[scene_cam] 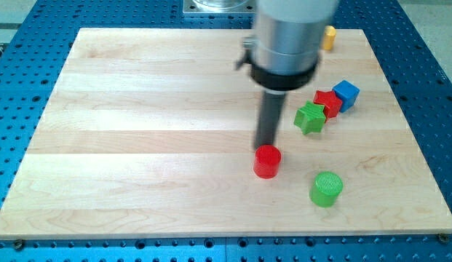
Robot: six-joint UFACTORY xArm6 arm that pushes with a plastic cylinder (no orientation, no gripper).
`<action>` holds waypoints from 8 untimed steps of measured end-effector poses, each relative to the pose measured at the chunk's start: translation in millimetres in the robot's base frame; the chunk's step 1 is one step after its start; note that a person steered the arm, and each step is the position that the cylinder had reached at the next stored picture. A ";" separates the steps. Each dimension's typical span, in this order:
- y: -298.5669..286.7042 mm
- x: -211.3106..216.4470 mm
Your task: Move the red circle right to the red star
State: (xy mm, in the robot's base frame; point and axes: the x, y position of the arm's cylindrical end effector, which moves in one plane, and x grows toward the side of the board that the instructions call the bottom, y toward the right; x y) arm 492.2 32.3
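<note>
Wooden board (pixel 138 109) (blue perforated table (pixel 14 131))

Red circle (pixel 267 161) below-left of red star (pixel 327 102)

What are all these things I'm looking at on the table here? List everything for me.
red circle: one, red, centre of the board, slightly toward the view's bottom
green circle: one, green, toward the view's bottom right of the red circle
green star: one, green, right of centre
red star: one, red, touching the green star on its upper right
blue cube: one, blue, right beside the red star
yellow block: one, yellow, near the board's top edge, partly hidden by the arm
wooden board: one, pale wood, on a blue perforated table
my tip: one, dark rod, at the red circle's top edge
</note>
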 end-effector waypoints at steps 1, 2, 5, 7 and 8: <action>-42.7 59.0; 17.3 47.3; 173.0 5.2; 180.2 -16.5; 216.1 37.4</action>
